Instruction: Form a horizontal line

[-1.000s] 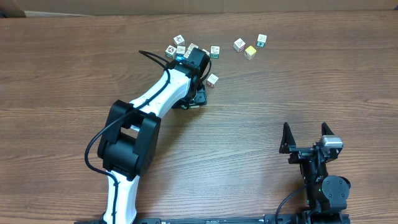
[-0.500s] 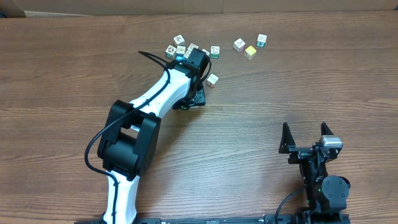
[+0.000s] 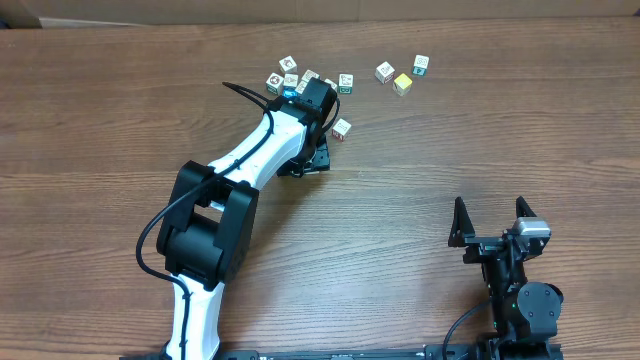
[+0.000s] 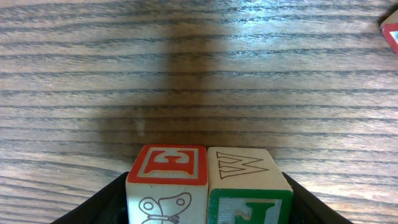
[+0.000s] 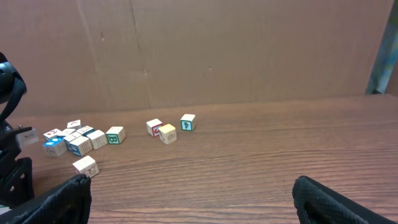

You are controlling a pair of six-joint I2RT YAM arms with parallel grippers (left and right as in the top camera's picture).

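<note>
Left wrist view: the left gripper [image 4: 210, 208] had two picture cubes between its fingers [image 4: 102, 205]. The red-E cube [image 4: 168, 180] and green-J cube [image 4: 249, 190] sat side by side, faces touching, tops level. Black finger edges lay against both outer sides, so it read as a pinch on the pair (only the finger edges were in frame, so contact was likely, not certain).

That pair was all I could see of the horizontal line [image 4: 239, 165]. It sat on the table [image 4: 199, 74] under the left wrist. Overhead, the arm covered it, so I couldn't tell whether more cubes were already joined on.

Overhead: a loose clump [image 3: 292, 76] lay just beyond the left wrist, with one stray cube [image 3: 342, 128] beside the arm. The yellow-faced cube [image 3: 402, 84] and two neighbours lay further right, well apart. None of these were aligned.

The right gripper [image 3: 490, 212] was parked at the near edge, fingers spread wide, holding nothing, well away from every cube.

Judgement: early. Two cubes were squared up together. The rest of the row was not yet fetched from the clump and butted on.
</note>
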